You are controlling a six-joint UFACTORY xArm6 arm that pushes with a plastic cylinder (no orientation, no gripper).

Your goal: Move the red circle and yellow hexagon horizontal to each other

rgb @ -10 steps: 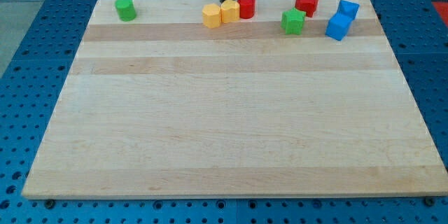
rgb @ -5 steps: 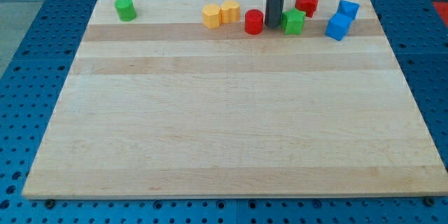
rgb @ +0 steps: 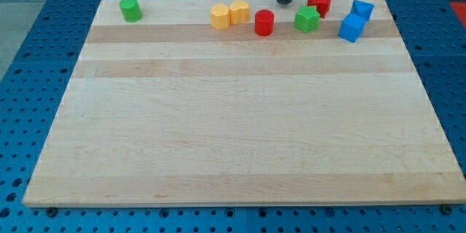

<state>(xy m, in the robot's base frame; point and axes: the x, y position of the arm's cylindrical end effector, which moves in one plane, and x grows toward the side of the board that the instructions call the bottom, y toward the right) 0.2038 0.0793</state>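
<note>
1. Task blocks: red circle (rgb: 264,22) sits near the view's top edge of the tabletop (rgb: 233,116), just to the view's right of the yellow hexagon (rgb: 220,16). A second yellow block (rgb: 239,12) lies between them, touching the hexagon and slightly nearer the view's top. The red circle is a little lower in the view than the hexagon, so the pair is close to level but not exactly.
2. Risk: pushing the red circle toward the view's top-left could knock the second yellow block, which would shove the hexagon and spoil the line.
3. Risk: the green block (rgb: 306,19) and red star-like block (rgb: 319,2) stand just to the view's right of my tip (rgb: 284,2); a sideways sweep could drag them into the circle.
4. Risk: all of these sit near the tabletop's top edge, so an overlong push could send one off.
5. Pose: rod upright, entering from the view's top; my tip is above and right of the red circle, apart from it, touching no block.
6. Fingers: none on this rig, so nothing is held.
7. Others: green cylinder (rgb: 130,9) far left; a blue cube and a blue triangular block far right.
</note>
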